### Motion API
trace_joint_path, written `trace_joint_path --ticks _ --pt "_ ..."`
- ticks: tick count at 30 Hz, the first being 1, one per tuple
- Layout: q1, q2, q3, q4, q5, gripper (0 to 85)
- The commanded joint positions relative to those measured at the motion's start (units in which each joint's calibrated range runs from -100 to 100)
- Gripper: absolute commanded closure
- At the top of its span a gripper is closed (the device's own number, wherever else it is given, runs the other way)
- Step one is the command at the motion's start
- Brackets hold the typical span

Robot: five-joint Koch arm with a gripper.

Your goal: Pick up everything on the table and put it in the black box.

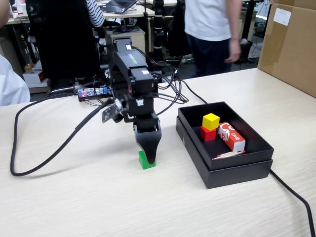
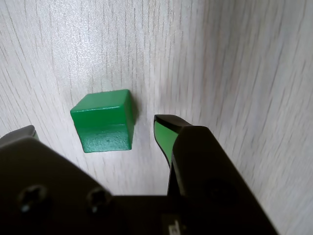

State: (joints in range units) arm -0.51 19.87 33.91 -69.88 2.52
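Observation:
A small green cube (image 1: pixel 146 161) sits on the light wooden table, left of the black box (image 1: pixel 232 169) in the fixed view. My gripper (image 1: pixel 148 157) points straight down right over the cube. In the wrist view the cube (image 2: pixel 103 122) lies between the two jaws, which stand open on either side of it without touching; the gripper (image 2: pixel 95 128) holds nothing. The box holds a yellow cube (image 1: pixel 211 121) on a red cube (image 1: pixel 207 134), a red and white carton (image 1: pixel 232 136) and a thin stick (image 1: pixel 228 154).
A thick black cable (image 1: pixel 44 163) loops over the table at the left of the fixed view, and another (image 1: pixel 291 192) runs from behind the box at right. A cardboard box (image 1: pixel 291 42) stands at the far right. People stand and sit beyond the table's far edge.

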Motion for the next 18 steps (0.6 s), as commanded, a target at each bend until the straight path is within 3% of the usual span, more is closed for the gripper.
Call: trace_joint_path --ticks 1,4,10,11,18 --pt "0.0 1.4 5.9 -0.1 -0.6 39.9" --pt "0.0 4.4 7.5 -0.1 -0.8 45.2" --pt "-0.1 5.4 10.2 -0.2 -0.2 82.1" --pt "-0.1 4.9 10.4 -0.1 -0.1 84.7" --pt "1.9 -9.6 9.7 -0.2 0.1 84.7"
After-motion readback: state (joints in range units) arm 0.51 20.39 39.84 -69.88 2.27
